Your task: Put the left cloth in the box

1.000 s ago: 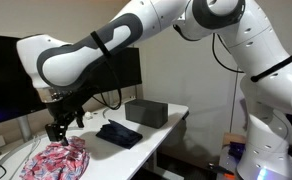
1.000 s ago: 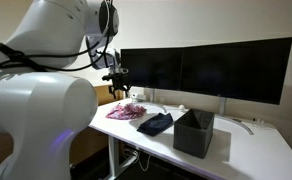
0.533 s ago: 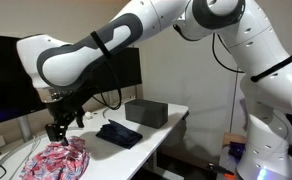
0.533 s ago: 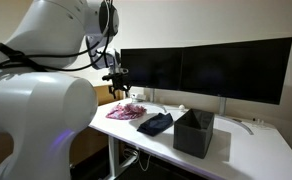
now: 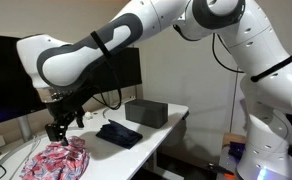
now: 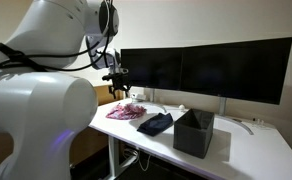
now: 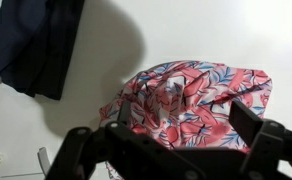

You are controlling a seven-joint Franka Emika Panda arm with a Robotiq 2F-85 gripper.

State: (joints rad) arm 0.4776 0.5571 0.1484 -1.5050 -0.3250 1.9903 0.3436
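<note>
Pink-and-red cloth: the left cloth (image 5: 56, 160) lies bunched on the white table (image 5: 174, 122), at the end far from the box; the wrist view shows it directly beneath the fingers
Box: the box (image 5: 146, 112) stands at the other end of the table, well apart from the patterned cloth, with the navy cloth (image 5: 119, 134) lying flat between the two
Box contents: none of the pink pattern shows at its rim in either exterior view, though its inside may be hidden from these angles
Gripper: the gripper (image 5: 58, 130) hangs well above the patterned cloth with its jaws spread wide and nothing pinched between them; the tips do not touch the fabric
Done so far: by my reading only the approach, since the arm is lined up over the correct cloth
Left to do: go down and close on the fabric, lift it, carry it past the navy cloth, and let it go inside the box, so nearly the whole task
Writing: none that can be read; the monitors (image 6: 226, 70) are dark, and no brand or label is legible on the arm, the box or either cloth at this picture size
</note>
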